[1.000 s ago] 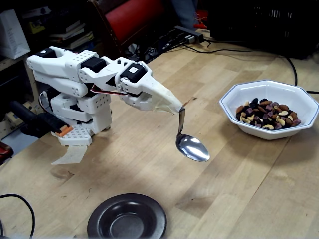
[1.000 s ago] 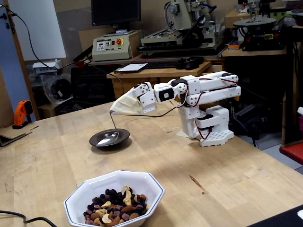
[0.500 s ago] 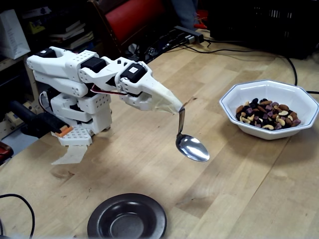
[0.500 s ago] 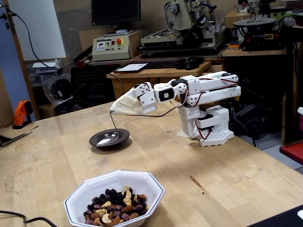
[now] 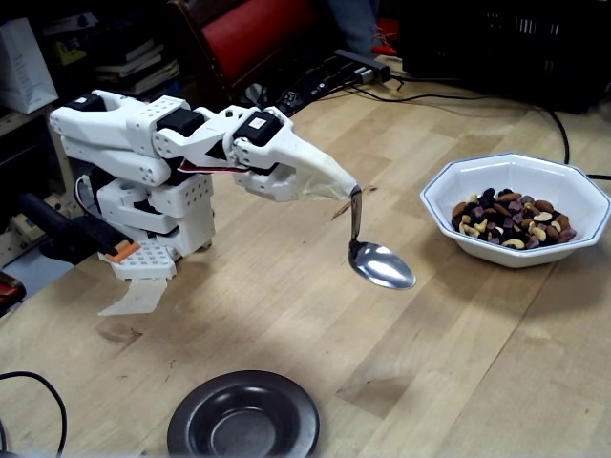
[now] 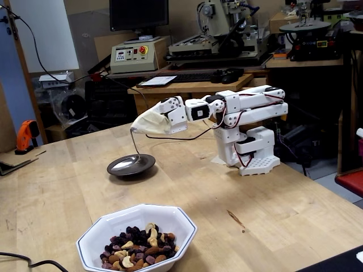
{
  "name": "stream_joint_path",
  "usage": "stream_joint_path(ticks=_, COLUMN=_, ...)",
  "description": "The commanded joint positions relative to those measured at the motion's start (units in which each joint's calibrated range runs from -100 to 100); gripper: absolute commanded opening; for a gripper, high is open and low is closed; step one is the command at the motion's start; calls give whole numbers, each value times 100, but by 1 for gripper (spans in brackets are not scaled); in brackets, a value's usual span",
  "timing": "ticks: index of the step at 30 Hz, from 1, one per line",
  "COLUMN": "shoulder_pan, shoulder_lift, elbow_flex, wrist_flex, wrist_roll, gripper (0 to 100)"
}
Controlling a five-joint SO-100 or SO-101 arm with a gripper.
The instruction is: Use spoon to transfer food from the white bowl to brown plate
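1. Gripper (image 5: 349, 187) clamped on the spoon (image 5: 379, 264) by the handle tip, fingers wrapped in pale cloth or tape; bowl of the spoon hanging below, clear of the table (image 5: 286, 315).
2. Seen in one fixed view only: spoon hanging over bare wood, between the white bowl (image 5: 458, 186) at the right edge and the plate (image 5: 186, 425) at the near edge, well apart from both.
3. Seen in the other fixed view only: spoon (image 6: 135, 147) lined up in front of the plate (image 6: 147, 166), its bowl hard to tell from the plate's sheen, so possibly lost in the glare there; gripper (image 6: 133, 128) above it; white bowl (image 6: 181, 224) nearest the camera.
4. Count: one arm, one spoon, one white bowl, one plate.
5. Food (image 5: 513, 218) heaped in the white bowl only, also plain in the other fixed view (image 6: 136, 255); plate and spoon bare.
6. Spoon shiny metal, oval bowl, slim curved handle. White bowl eight-sided, glazed, thin dark line round the rim. Plate round, dark, glossy, sunken centre. Table pale planked wood. Arm white plastic.
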Motion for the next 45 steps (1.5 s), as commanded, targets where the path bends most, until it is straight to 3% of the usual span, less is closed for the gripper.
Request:
stream_joint_path(ticks=1, shoulder_pan=-85, shoulder_lift=-44, elbow_flex=-2, wrist_flex=-157, wrist_roll=24, gripper=4)
stream_joint_path(ticks=29, shoulder_pan=-92, shoulder_lift=195, elbow_flex=-20, wrist_flex=-971, wrist_roll=29, gripper=4)
stream_joint_path(ticks=35, shoulder_pan=-92, shoulder_lift=803, elbow_flex=-852, wrist_flex=-1003, wrist_roll=29, gripper=4)
stream_joint_path(ticks=45, shoulder_pan=-92, shoulder_lift=3199, elbow_flex=-2454, wrist_flex=-1319, wrist_roll=24, gripper=4)
